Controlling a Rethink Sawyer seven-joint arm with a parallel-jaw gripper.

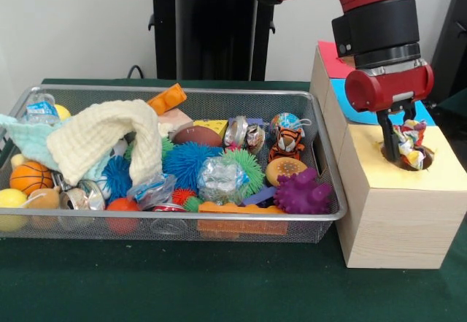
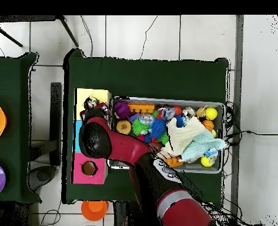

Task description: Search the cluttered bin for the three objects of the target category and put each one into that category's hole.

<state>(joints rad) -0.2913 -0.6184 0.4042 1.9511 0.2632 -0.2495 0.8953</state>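
Observation:
The wire mesh bin (image 1: 182, 90) lies on the green table, full of toys; it also shows in the overhead view (image 2: 223, 106). My gripper (image 1: 403, 145) hangs over the hole of the yellow-topped wooden box (image 1: 394, 212) to the right of the bin. It is shut on the crumpled colourful wrapper (image 1: 413, 144), whose lower part sits in the hole. In the overhead view the arm (image 2: 97, 138) hides the gripper, and a bit of the wrapper shows on the yellow box (image 2: 93, 94). Which other toys belong to the category I cannot tell.
Behind the yellow box stand a blue box (image 1: 361, 110) and a pink box (image 1: 332, 63); the pink box's hole (image 2: 89, 168) shows from above. The bin holds a cream cloth (image 1: 102, 136), a purple spiky ball (image 1: 303, 194), a tiger toy (image 1: 288, 143) and a basketball (image 1: 29, 177).

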